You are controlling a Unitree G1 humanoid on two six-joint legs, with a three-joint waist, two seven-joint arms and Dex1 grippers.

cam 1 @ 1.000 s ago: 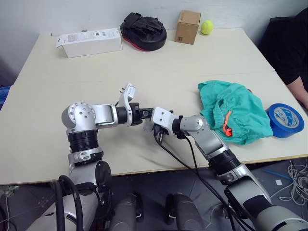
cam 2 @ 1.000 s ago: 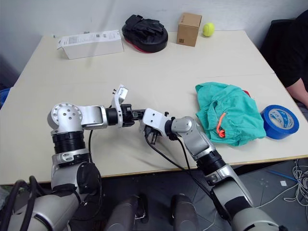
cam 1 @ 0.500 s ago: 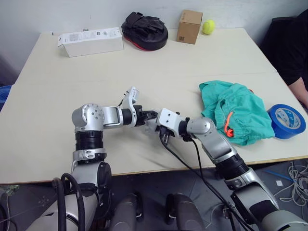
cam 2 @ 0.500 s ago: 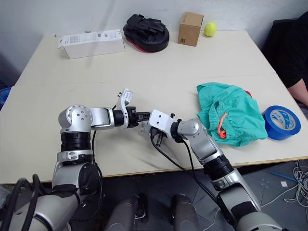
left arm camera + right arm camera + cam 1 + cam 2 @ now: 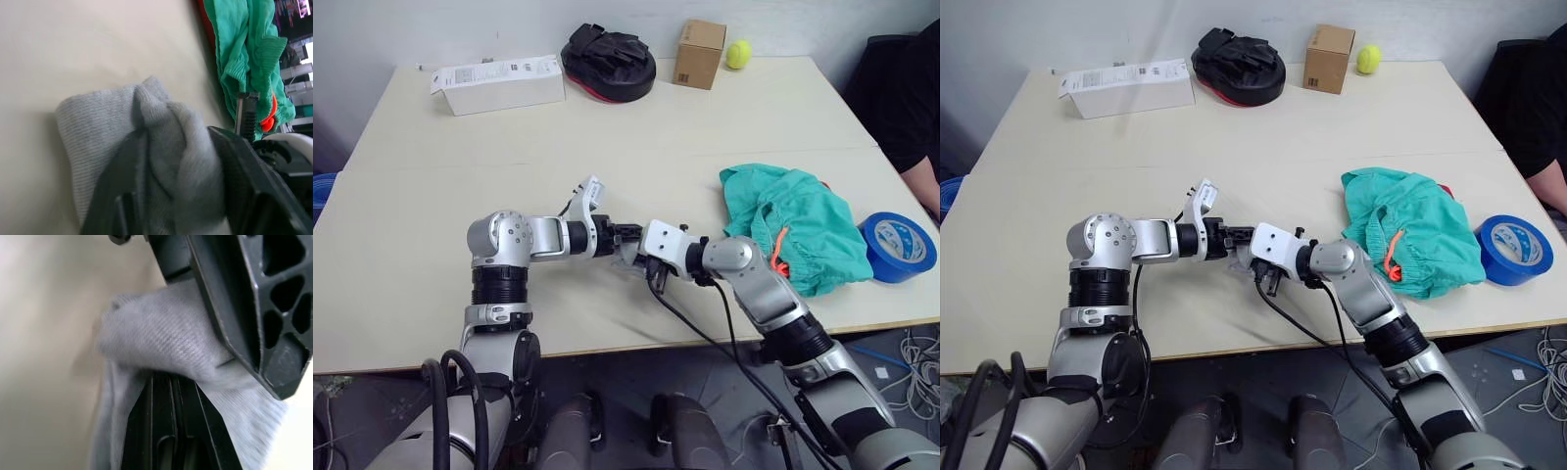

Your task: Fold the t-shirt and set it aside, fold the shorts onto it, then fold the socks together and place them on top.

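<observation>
The grey socks (image 5: 161,147) are bunched at the table's middle front, where both grippers meet. My left gripper (image 5: 628,236) reaches in from the left, its fingers (image 5: 117,186) spread open on either side of the bundle. My right gripper (image 5: 171,382) comes from the right, shut on the socks' cloth (image 5: 161,338). The teal shorts (image 5: 793,225) with an orange drawstring (image 5: 773,250) lie crumpled to the right. Under them only a red edge of the t-shirt (image 5: 820,184) shows.
A blue tape roll (image 5: 893,245) lies right of the shorts. Along the far edge stand a white box (image 5: 499,83), a black padded item (image 5: 607,61), a cardboard box (image 5: 697,54) and a tennis ball (image 5: 735,54). A person (image 5: 911,88) sits at the right.
My left gripper's fingers have spread apart around the socks. Both grippers have drifted a little to the right, still together. The right gripper stays shut.
</observation>
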